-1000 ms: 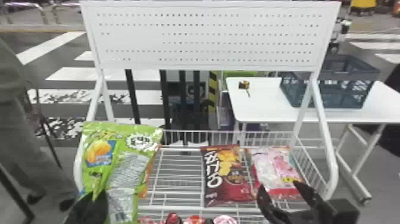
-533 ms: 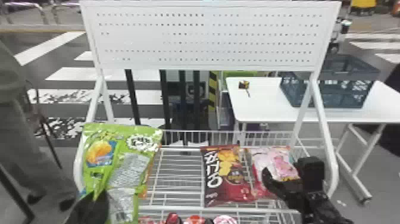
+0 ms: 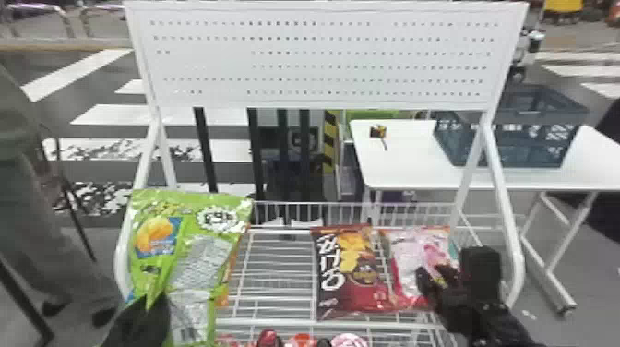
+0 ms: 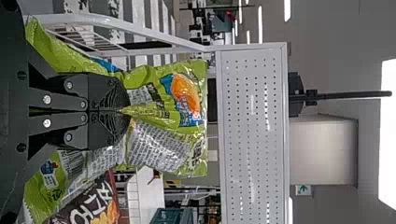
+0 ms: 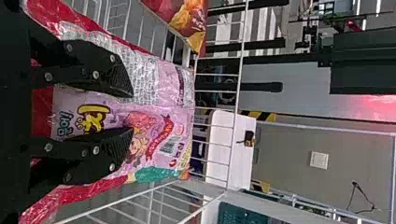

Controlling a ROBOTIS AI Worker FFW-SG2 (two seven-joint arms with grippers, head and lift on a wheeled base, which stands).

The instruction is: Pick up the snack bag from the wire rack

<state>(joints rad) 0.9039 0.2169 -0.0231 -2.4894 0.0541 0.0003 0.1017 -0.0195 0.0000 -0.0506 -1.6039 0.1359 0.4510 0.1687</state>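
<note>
Left gripper (image 3: 156,307) pinches the green bag (image 3: 184,208); right gripper (image 3: 434,276) is open over the pink bag (image 3: 406,249), beside the brown bag (image 3: 348,277) in the wire rack (image 3: 277,323). My right wrist view shows me yellow lettering (image 5: 93,119) between its fingers.

Look at that green snack bag (image 3: 193,263): glossy plastic film, all crinkles and bright glints! The brown bag (image 3: 353,284) and pink bag (image 3: 406,244) shine too, same slick film. Beneath, the wire rack (image 3: 277,322) is smooth white-coated metal. The perforated panel (image 3: 323,60) looks flatter, near matt. And the left pincer (image 3: 152,302) and right pincer (image 3: 437,278): matt black, rough ridged tips.
</note>
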